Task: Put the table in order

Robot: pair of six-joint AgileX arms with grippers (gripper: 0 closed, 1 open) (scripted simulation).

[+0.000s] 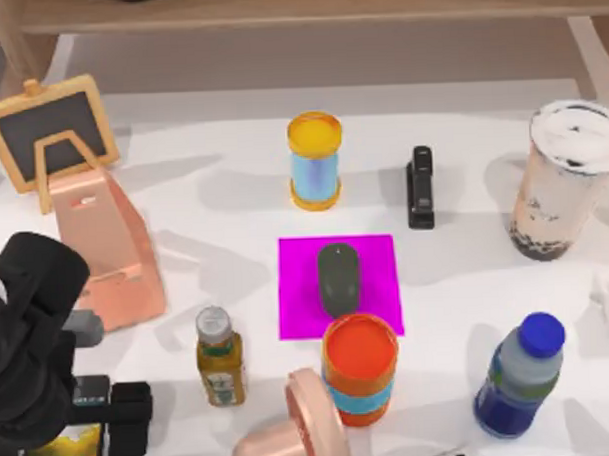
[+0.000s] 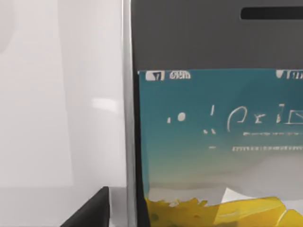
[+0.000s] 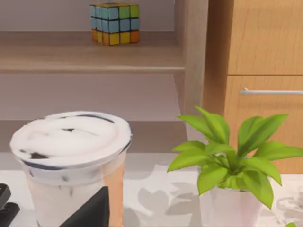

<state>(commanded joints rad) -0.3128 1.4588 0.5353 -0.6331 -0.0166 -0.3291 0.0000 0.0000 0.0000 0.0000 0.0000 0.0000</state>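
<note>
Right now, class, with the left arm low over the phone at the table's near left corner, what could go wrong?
1. The smartphone with a lit teal and yellow screen lies near the white tabletop's front edge; a nudge might push it off.
2. Lifting away, the left arm might clip the small amber bottle with a grey cap or the pink phone stand.

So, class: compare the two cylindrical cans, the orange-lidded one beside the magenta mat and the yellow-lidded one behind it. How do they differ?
The orange-lidded can looks wider; the yellow-lidded can looks slimmer. The first overlaps the magenta mat's near edge; the second stands clear. Both are upright with blue bands.
</note>
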